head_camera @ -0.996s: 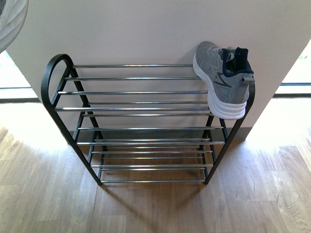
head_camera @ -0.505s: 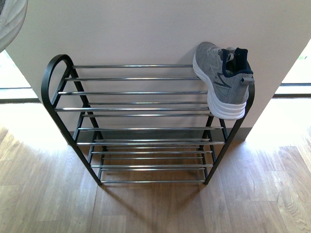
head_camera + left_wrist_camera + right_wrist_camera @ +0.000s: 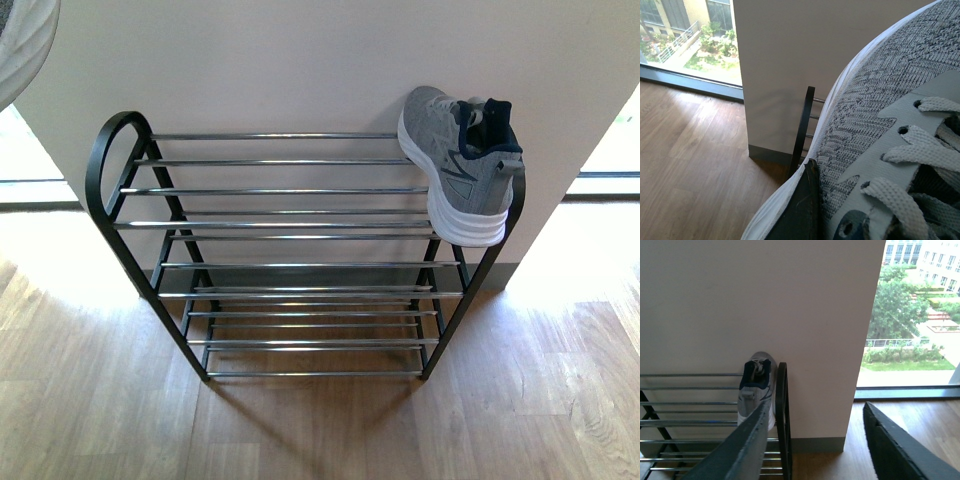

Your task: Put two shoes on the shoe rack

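The shoe rack (image 3: pixel 290 225) stands against a pale wall, black frame with silvery rods. One grey shoe (image 3: pixel 465 165) with a white sole lies at the right end of its top tier, heel overhanging the front; the right wrist view also shows this shoe (image 3: pixel 756 387). My left gripper (image 3: pixel 850 220) is shut on the second grey shoe (image 3: pixel 875 100), held above and left of the rack's end frame (image 3: pixel 802 130); one dark finger (image 3: pixel 799 210) presses its side. Its sole (image 3: pixel 20 50) shows in the front view's top left corner. My right gripper (image 3: pixel 815 450) is open and holds nothing, right of the rack.
The wall pillar (image 3: pixel 320 60) behind the rack has floor-level windows (image 3: pixel 910 315) on both sides. Wooden floor (image 3: pixel 320 430) stretches in front of the rack. The top tier's rods (image 3: pixel 270 190) left of the resting shoe are bare.
The held shoe's sole in the front view's top left corner has shifted very slightly. The rack and the shoe on it have not moved.
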`<state>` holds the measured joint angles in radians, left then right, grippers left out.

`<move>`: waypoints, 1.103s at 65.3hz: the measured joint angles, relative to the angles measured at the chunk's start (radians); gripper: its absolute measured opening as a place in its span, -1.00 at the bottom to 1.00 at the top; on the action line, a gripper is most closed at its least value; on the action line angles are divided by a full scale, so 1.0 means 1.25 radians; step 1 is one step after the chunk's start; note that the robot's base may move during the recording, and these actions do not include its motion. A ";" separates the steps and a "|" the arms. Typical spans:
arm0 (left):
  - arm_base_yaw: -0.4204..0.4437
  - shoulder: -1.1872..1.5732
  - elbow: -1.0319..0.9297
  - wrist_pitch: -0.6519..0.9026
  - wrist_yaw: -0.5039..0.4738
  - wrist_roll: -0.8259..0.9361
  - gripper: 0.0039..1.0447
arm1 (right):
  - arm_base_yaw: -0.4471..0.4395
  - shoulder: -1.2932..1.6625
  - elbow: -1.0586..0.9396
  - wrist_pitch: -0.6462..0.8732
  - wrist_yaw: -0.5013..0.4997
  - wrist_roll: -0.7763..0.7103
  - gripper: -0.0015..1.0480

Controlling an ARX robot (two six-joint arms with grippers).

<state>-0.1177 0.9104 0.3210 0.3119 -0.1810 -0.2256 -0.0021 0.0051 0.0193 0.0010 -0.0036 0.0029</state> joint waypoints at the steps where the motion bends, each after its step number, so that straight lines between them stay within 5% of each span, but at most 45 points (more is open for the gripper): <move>1: 0.000 0.000 0.000 0.000 -0.002 0.000 -0.98 | 0.000 0.000 0.000 0.000 0.000 0.000 0.26; 15: 0.002 0.000 0.000 0.000 -0.002 0.000 -0.98 | 0.000 0.000 0.000 -0.001 0.001 0.000 0.85; 58: -0.009 0.001 0.007 -0.031 -0.026 -0.010 -0.98 | 0.001 0.000 0.000 -0.001 0.005 0.000 0.82; 64: -0.045 0.050 0.053 -0.143 -0.065 -0.100 -0.98 | 0.001 0.000 0.000 -0.001 0.005 0.000 0.82; 72: -0.114 0.175 0.126 -0.192 -0.020 -0.261 -0.98 | 0.001 0.000 0.000 -0.001 0.003 0.000 0.82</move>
<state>-0.2596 1.1286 0.4782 0.0715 -0.2054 -0.5518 -0.0010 0.0048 0.0193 -0.0002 0.0006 0.0029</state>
